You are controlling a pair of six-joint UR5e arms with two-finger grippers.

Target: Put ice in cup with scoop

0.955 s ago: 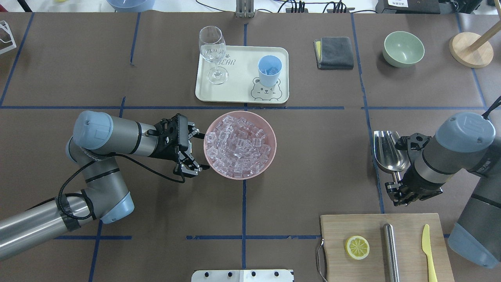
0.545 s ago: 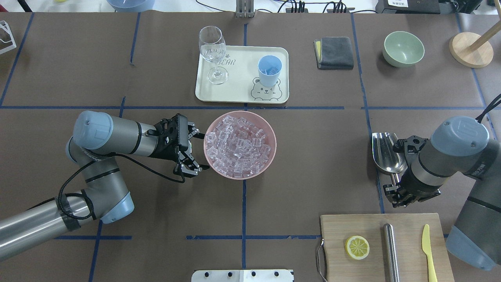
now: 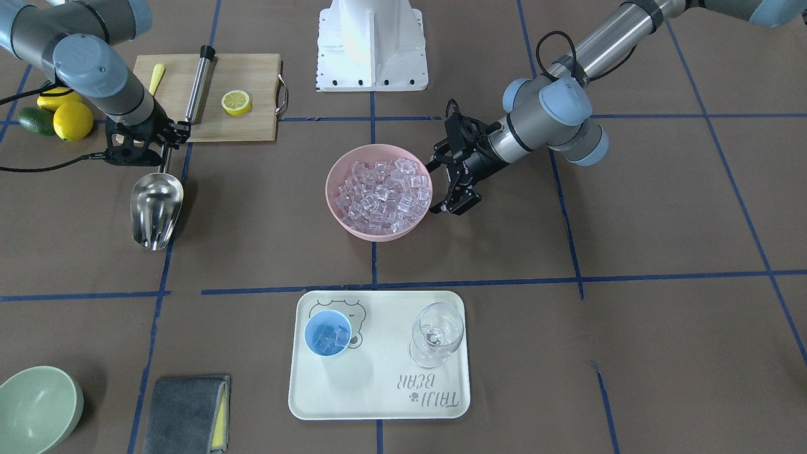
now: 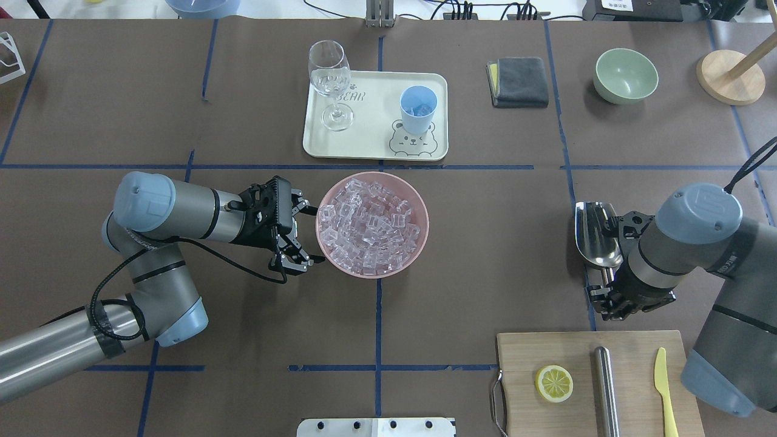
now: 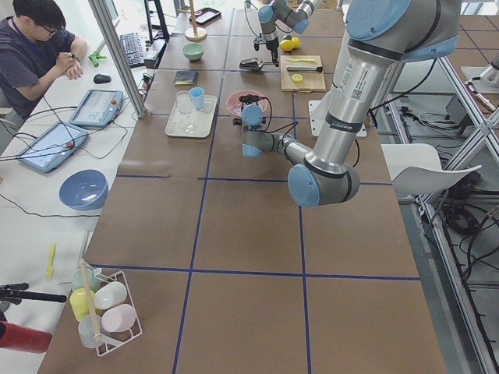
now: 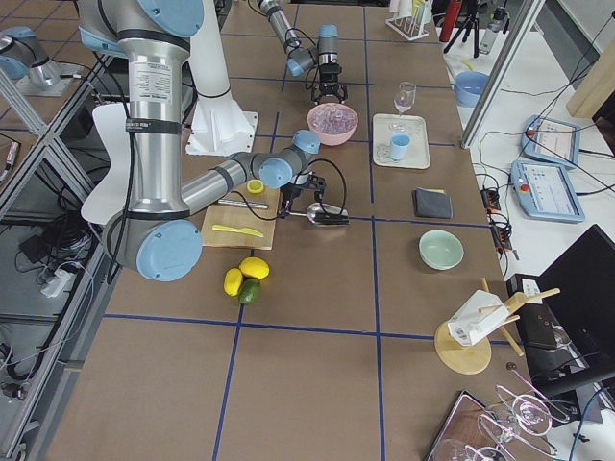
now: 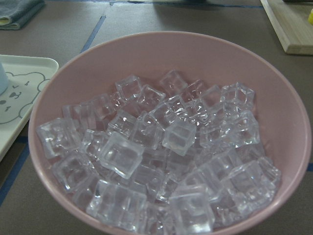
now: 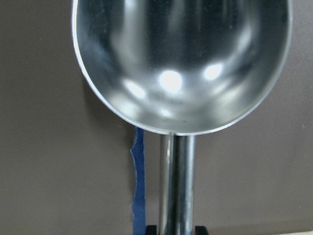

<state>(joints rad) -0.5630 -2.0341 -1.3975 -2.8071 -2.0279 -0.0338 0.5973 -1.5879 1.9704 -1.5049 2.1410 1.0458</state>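
The ice [image 4: 370, 226] fills a pink bowl [image 4: 419, 206] at mid-table; it also shows in the left wrist view [image 7: 161, 156]. The light-blue cup [image 4: 418, 109] stands on a cream tray [image 4: 370, 139] behind the bowl and holds a few cubes [image 3: 327, 337]. My left gripper [image 4: 303, 237] is open, with its fingers just outside the bowl's left rim. My right gripper [image 4: 609, 294] is shut on the handle of the steel scoop [image 4: 598, 237]. The scoop's bowl [image 8: 181, 63] is empty and sits low over the table, far to the right of the ice.
A wine glass [image 4: 331, 82] stands on the tray left of the cup. A cutting board [image 4: 522, 388] with a lemon slice, a steel cylinder [image 4: 605, 388] and a yellow knife lies close in front of the right gripper. A grey cloth [image 4: 519, 82] and a green bowl [image 4: 626, 76] lie at the back right.
My right arm has shifted slightly left and toward the robot, carrying the empty scoop with it. The left arm and the bowl have not moved.
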